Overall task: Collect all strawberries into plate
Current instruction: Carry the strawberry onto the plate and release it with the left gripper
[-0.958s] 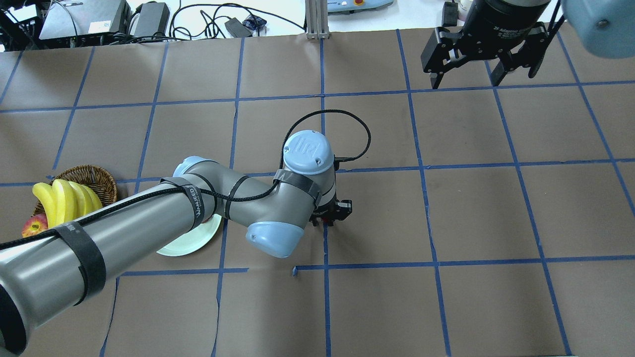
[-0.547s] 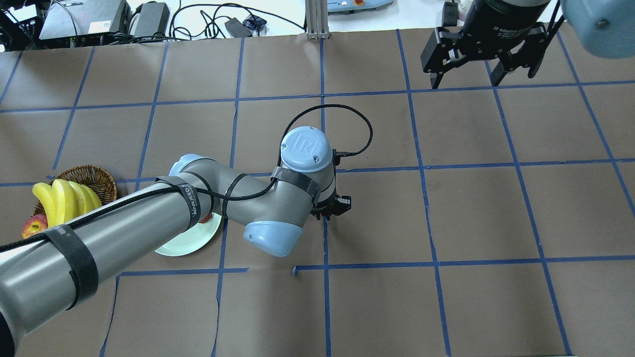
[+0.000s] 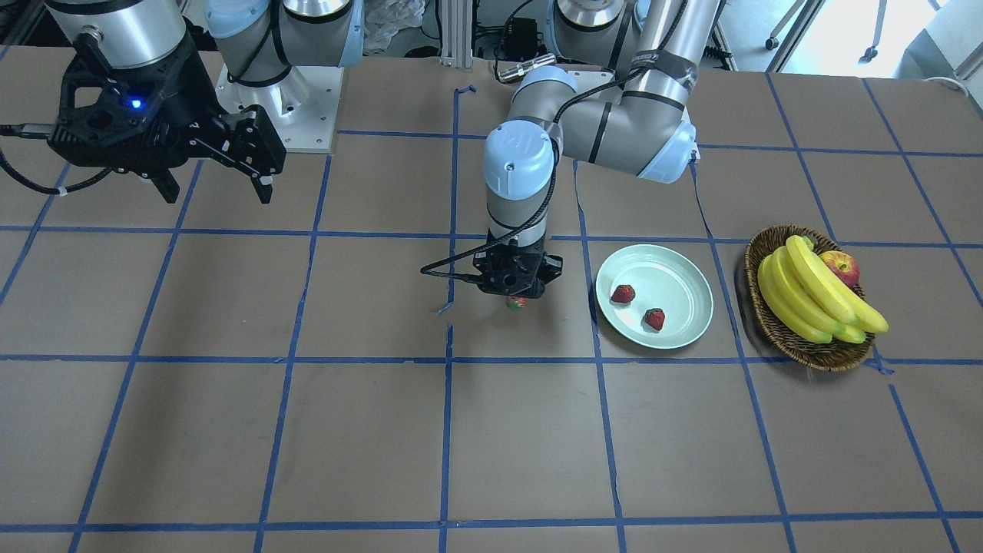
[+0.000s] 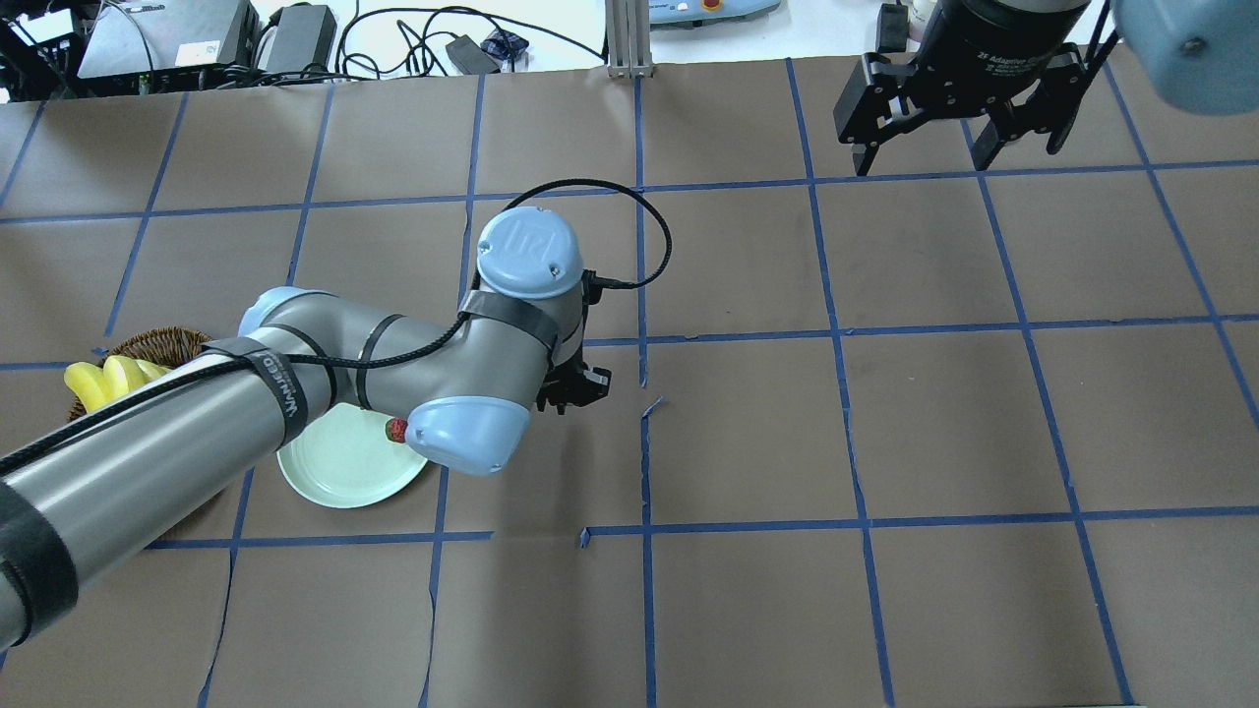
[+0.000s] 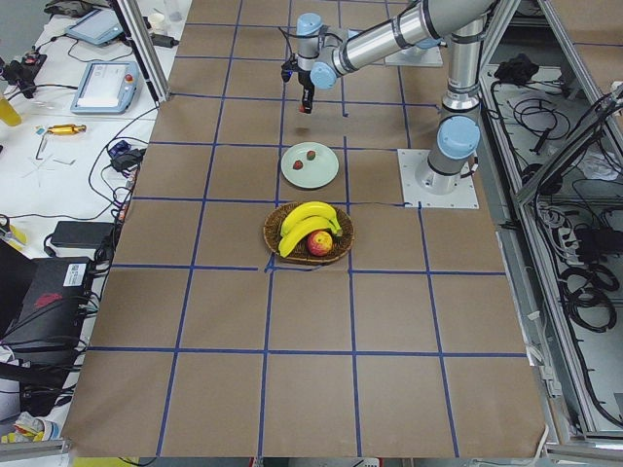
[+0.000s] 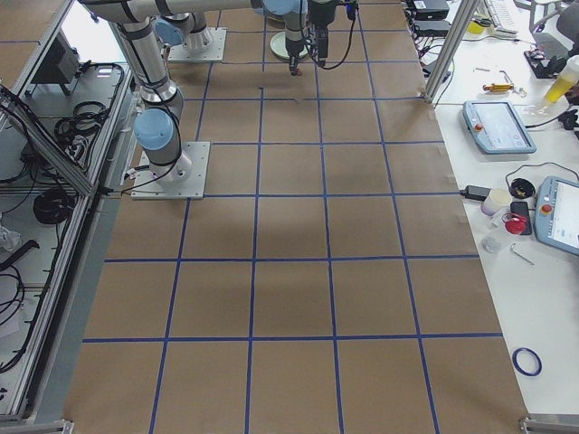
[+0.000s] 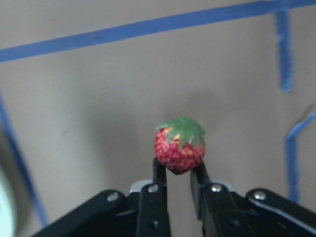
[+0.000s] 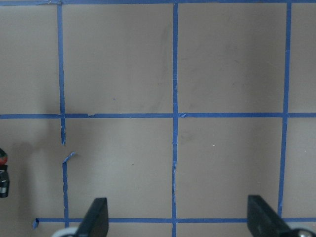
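Two berries plated, the third lifted and just short of the rim.

Front-facing view: two strawberries (image 3: 623, 293) lie in the plate (image 3: 677, 270). The left pincer (image 3: 516, 298) hangs over the tabletop (image 3: 369, 438) just beside the plate, with the third strawberry (image 3: 516, 304) peeping out below it. The right pincer (image 3: 215, 192) hangs spread and empty, well apart. Overhead view: the left arm covers part of the plate, one plated berry shows at the arm's edge, and the carried berry is hidden. Left wrist view: the fingertips (image 7: 159, 173) pinch the third strawberry by its lower end, leafy cap outward, clear of the paper. Right wrist view: its fingers stand wide with only bare tabletop between. I judge the job about two-thirds done. What is left is to carry this last berry over the rim and let it go.
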Available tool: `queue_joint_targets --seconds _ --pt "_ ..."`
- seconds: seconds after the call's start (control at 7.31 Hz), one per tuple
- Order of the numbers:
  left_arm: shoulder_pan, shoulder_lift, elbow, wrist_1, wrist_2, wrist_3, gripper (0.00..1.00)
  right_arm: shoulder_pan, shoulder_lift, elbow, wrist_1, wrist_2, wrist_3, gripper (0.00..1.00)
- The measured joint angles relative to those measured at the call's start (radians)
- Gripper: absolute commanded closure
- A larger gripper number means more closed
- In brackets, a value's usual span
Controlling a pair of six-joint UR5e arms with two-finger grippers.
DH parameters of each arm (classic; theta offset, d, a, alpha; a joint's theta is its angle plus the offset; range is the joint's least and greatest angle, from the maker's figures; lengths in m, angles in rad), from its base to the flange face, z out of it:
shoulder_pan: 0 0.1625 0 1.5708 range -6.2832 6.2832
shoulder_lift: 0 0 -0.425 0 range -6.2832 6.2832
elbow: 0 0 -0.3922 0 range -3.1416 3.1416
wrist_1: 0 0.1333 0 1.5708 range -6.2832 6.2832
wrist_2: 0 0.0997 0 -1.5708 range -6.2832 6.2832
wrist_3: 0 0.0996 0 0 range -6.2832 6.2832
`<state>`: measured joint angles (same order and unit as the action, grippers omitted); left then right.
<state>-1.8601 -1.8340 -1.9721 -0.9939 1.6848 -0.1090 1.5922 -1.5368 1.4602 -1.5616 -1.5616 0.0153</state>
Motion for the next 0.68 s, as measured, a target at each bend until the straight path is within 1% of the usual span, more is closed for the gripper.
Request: queue_joint_targets --seconds 0.14,0.27,0.41,0.55,0.68 --pt "0.060 0.039 -0.012 -0.096 0.029 0.083 0.94 0.000 0.001 0.000 0.000 0.000 0.000 0.00" --pt "0.124 0.071 -0.037 -0.161 0.068 0.165 0.87 0.000 0.001 0.000 0.000 0.000 0.000 0.00" --pt "0.199 0.096 -0.073 -0.190 0.109 0.249 0.81 0.000 0.001 0.000 0.000 0.000 0.000 0.00" --pt "0.274 0.111 -0.101 -0.201 0.132 0.313 0.60 0.000 0.001 0.000 0.000 0.000 0.000 0.00" --pt "0.341 0.116 -0.119 -0.204 0.138 0.360 0.11 0.000 0.001 0.000 0.000 0.000 0.000 0.00"
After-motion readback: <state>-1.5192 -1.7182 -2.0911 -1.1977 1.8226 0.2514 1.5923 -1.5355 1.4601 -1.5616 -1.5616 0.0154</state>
